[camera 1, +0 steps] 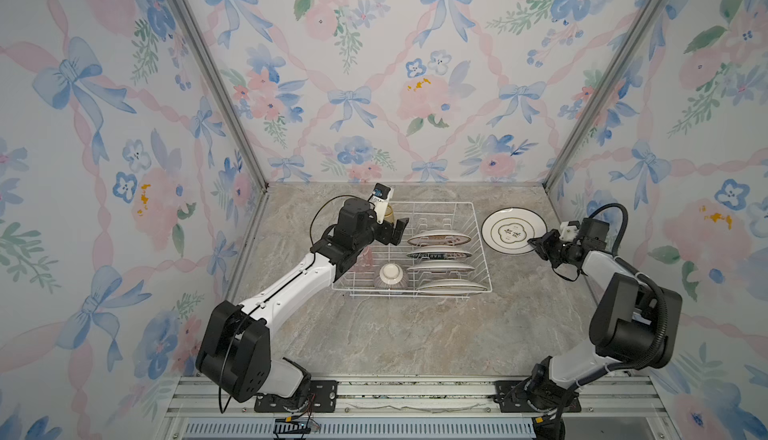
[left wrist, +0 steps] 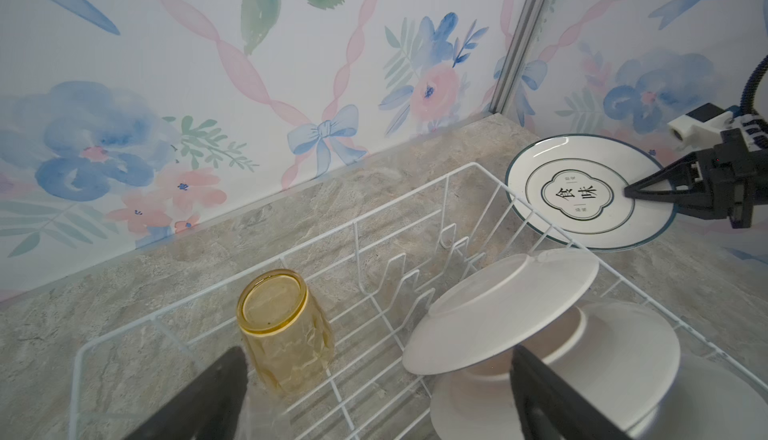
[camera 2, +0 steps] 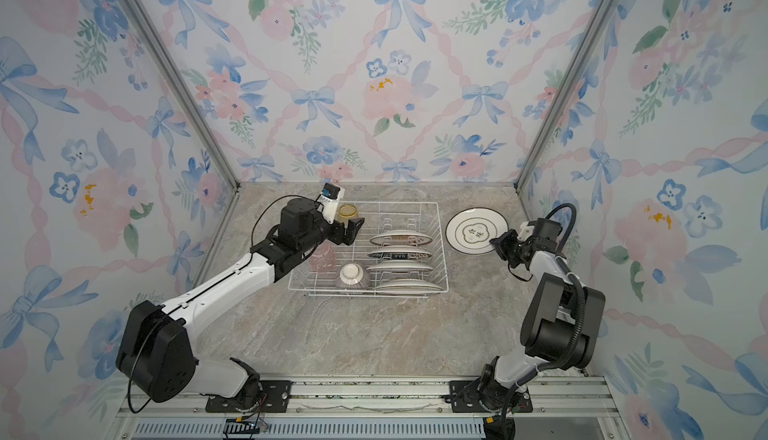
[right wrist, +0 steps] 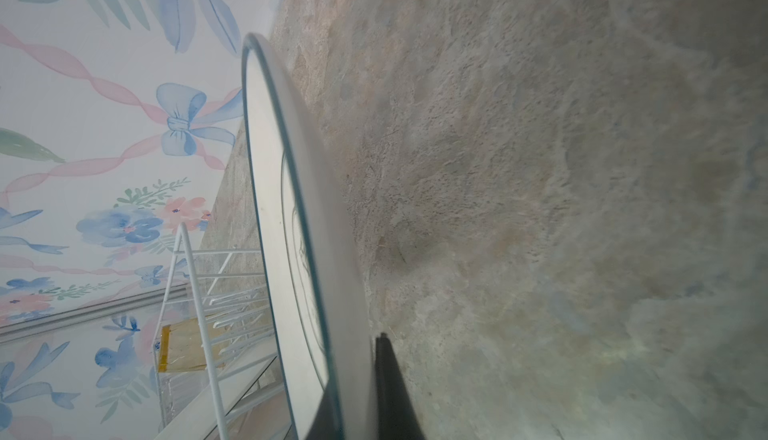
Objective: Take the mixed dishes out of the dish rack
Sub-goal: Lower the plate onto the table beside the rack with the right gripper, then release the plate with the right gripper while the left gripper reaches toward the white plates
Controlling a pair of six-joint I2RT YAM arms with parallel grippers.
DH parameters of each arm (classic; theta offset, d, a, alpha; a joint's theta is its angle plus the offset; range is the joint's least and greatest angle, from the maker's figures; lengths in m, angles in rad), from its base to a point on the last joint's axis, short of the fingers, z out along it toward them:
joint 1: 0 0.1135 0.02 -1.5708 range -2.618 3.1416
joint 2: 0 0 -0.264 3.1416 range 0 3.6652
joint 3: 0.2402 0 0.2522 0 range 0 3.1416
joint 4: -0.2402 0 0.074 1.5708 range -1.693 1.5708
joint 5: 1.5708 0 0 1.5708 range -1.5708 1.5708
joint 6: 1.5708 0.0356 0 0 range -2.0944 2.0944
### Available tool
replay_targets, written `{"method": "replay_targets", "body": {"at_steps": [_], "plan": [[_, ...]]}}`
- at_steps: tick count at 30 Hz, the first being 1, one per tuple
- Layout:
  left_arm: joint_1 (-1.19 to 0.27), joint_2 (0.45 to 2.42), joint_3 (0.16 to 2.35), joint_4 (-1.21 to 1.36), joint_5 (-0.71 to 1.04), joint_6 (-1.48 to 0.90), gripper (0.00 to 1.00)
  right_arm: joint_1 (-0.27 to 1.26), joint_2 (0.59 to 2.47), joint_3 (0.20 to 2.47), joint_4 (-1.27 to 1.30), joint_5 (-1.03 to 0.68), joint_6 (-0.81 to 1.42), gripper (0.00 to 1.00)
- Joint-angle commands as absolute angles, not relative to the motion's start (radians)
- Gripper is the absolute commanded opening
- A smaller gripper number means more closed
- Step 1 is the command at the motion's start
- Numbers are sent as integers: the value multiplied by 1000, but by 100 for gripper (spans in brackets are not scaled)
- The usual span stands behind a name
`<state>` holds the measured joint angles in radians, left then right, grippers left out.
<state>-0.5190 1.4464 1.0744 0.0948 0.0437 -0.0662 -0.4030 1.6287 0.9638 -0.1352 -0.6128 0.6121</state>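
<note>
White wire dish rack: one plate out, nearly the whole load left inside.

Four plates stand in its slots beside an upturned striped bowl, a pink tumbler and a yellow tumbler. The printed plate is over the stone tabletop just right of the rack, its rim clenched by the right gripper; whether it is resting there I cannot tell. The left gripper hangs spread wide and empty near the yellow tumbler, likely its next pick.
</note>
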Motion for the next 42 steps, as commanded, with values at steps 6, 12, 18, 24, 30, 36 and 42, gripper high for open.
{"method": "replay_targets", "body": {"at_steps": [6,12,18,24,30,36,42], "plan": [[-423,1528,1149,-52,-35,-144,98,-398,1732,955,-84,-639,573,0],[-419,1529,1145,-52,-11,-152,98,-396,1804,981,-118,-631,536,0],[-419,1549,1167,-55,11,-149,98,-398,1835,983,-168,-613,492,21],[-419,1562,1181,-63,31,-142,98,-409,1833,971,-180,-586,480,26],[-418,1570,1187,-76,37,-137,98,-414,1816,976,-234,-539,452,42],[-419,1578,1195,-89,63,-114,98,-424,1777,968,-273,-504,434,49],[-442,1591,1219,-113,94,-30,98,-448,1687,949,-342,-454,404,57]]}}
